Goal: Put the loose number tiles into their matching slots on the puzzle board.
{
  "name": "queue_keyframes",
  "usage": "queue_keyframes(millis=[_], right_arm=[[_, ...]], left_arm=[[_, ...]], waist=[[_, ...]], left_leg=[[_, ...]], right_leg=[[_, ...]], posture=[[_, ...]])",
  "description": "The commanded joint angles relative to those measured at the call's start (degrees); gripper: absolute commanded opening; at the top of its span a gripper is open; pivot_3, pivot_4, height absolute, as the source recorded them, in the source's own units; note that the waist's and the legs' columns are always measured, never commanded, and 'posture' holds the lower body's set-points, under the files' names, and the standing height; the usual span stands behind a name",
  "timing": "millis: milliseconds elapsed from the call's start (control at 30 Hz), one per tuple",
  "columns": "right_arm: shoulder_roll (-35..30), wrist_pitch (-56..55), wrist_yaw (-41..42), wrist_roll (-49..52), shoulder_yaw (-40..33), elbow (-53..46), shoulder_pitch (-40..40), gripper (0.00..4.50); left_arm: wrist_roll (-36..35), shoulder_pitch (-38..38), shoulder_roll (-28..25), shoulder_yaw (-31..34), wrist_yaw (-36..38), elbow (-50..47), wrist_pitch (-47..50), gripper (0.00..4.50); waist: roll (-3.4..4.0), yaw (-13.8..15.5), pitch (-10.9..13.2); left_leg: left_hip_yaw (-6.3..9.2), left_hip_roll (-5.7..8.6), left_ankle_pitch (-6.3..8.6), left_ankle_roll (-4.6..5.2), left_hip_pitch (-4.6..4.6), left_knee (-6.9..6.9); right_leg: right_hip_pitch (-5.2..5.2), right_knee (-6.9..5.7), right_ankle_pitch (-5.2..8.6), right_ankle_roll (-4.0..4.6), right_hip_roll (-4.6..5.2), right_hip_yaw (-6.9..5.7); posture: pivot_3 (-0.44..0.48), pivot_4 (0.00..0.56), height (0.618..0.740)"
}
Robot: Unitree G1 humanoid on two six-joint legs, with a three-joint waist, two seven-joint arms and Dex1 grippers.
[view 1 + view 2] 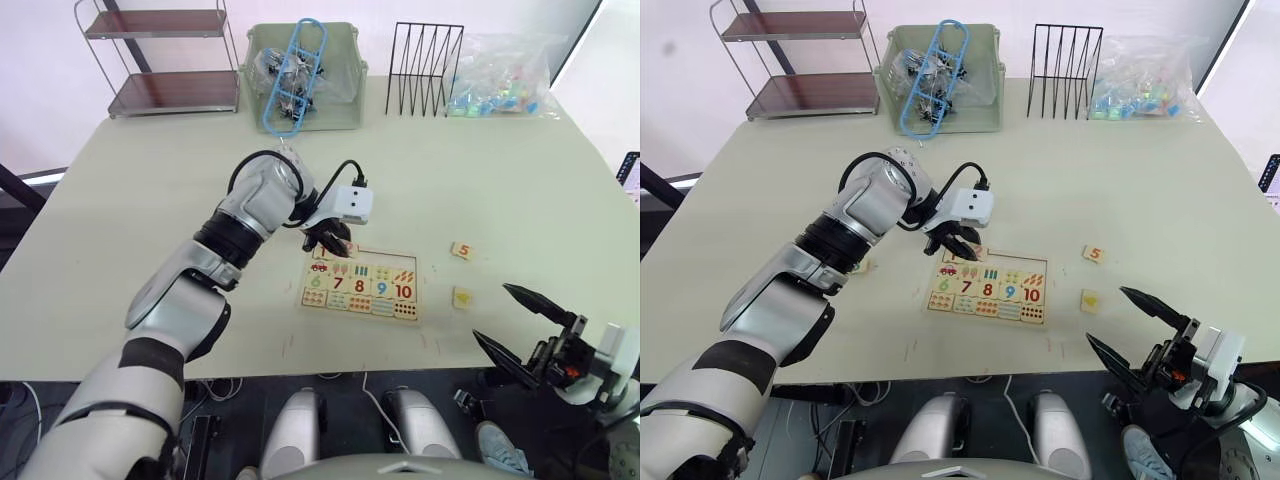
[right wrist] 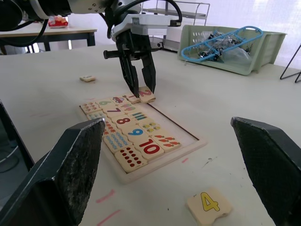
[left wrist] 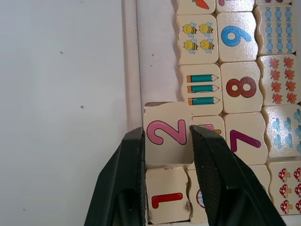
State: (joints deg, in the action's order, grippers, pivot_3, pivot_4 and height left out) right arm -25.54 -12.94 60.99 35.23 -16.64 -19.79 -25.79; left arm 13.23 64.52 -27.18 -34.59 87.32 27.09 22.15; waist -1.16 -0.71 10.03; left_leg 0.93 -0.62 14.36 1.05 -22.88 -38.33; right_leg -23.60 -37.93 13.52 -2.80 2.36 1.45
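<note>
Left of centre frame: left claw (image 1: 330,240) pinches the 2 tile (image 3: 167,133) between both fingers, directly over the top-row slots at the upper-left corner of the puzzle board (image 1: 362,284), the 1 tile (image 3: 165,201) already seated just beside it. The empty slot lies straight below the tile, so the seating falls to this arm. Right of frame: 5 tile (image 1: 462,250) and 4 tile (image 1: 463,297) loose on the desk (image 1: 500,170); right claw (image 1: 520,325) spread wide, idle at lower right.

Tilted 2 tile (image 3: 167,134) held by left claw above puzzle board (image 3: 133,70) slot beside 1 tile (image 3: 167,200).
</note>
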Motion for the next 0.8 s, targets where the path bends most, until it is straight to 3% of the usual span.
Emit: queue_keyframes(millis=[33,800], right_arm=[[-0.45,-1.57,0.23,0.58,-1.19,-1.73,-0.36,4.50],[-0.34,-3.21,0.72,0.71,-0.88,-1.06,-1.22,4.50]], left_arm=[[0.96,1.32,0.17,-0.21,0.54,-2.19,0.76,0.95],[3.51,0.34,0.86,-0.95,0.37,-0.07,0.69,0.95]], waist=[[0.00,0.03,0.00],[0.00,0.08,0.00]], left_leg=[[0.00,0.00,0.00,0.00,0.00,0.00],[0.00,0.00,0.00,0.00,0.00,0.00]], right_leg=[[0.00,0.00,0.00,0.00,0.00,0.00],[0.00,0.00,0.00,0.01,0.00,0.00]], posture=[[0.000,0.150,0.740],[0.000,0.150,0.740]])
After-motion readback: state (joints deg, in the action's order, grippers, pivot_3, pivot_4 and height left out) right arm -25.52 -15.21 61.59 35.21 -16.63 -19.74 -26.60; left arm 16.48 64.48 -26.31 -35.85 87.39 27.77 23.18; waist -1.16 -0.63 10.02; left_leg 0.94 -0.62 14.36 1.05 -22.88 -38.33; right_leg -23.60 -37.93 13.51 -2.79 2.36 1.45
